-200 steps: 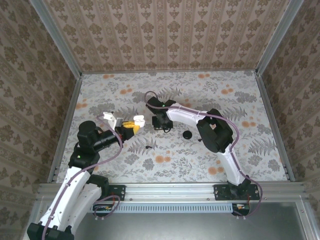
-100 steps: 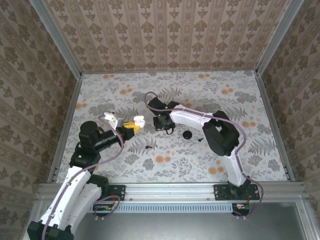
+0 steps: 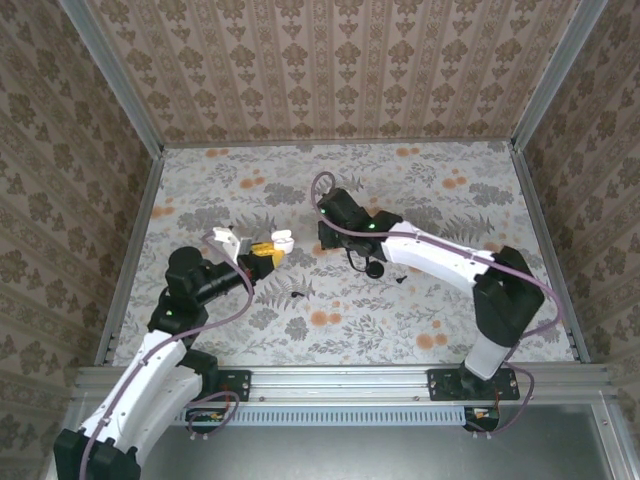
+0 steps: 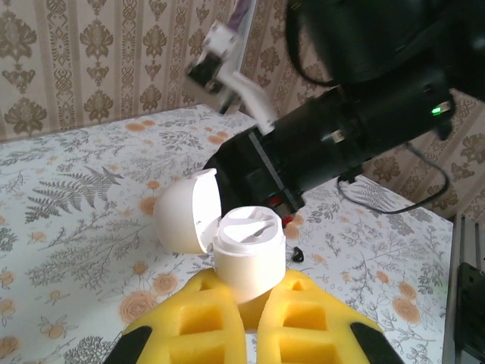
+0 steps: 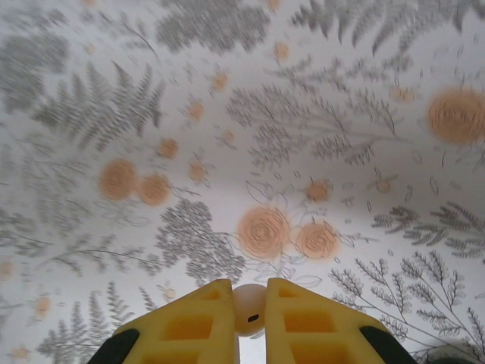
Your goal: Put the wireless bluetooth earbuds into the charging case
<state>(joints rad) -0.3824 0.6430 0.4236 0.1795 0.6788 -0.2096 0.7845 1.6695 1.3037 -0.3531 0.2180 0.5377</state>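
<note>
My left gripper [image 4: 250, 307] is shut on the charging case [image 4: 248, 262], a white box held upright with its lid [image 4: 186, 212] swung open to the left. From above, the case [image 3: 278, 240] sits at the yellow fingertips of the left gripper [image 3: 264, 252]. My right gripper [image 5: 248, 292] hangs above the table, shut on a small cream-white rounded piece [image 5: 248, 309] with a dark slot; whether this is an earbud I cannot tell. From above, the right gripper [image 3: 332, 240] is just right of the case. Two tiny black earbuds [image 3: 298, 295] [image 3: 400, 280] lie on the table; one [image 4: 295, 254] shows beyond the case.
A black round disc [image 3: 374, 268] lies on the floral table [image 3: 450, 200] beside the right arm. Patterned walls and metal rails [image 3: 135, 250] close in the workspace. The right arm's black wrist [image 4: 356, 129] looms close behind the case.
The right arm's elbow has swung out to the right and its forearm stretched out; its jaws closed a little further. The left arm and case stayed put.
</note>
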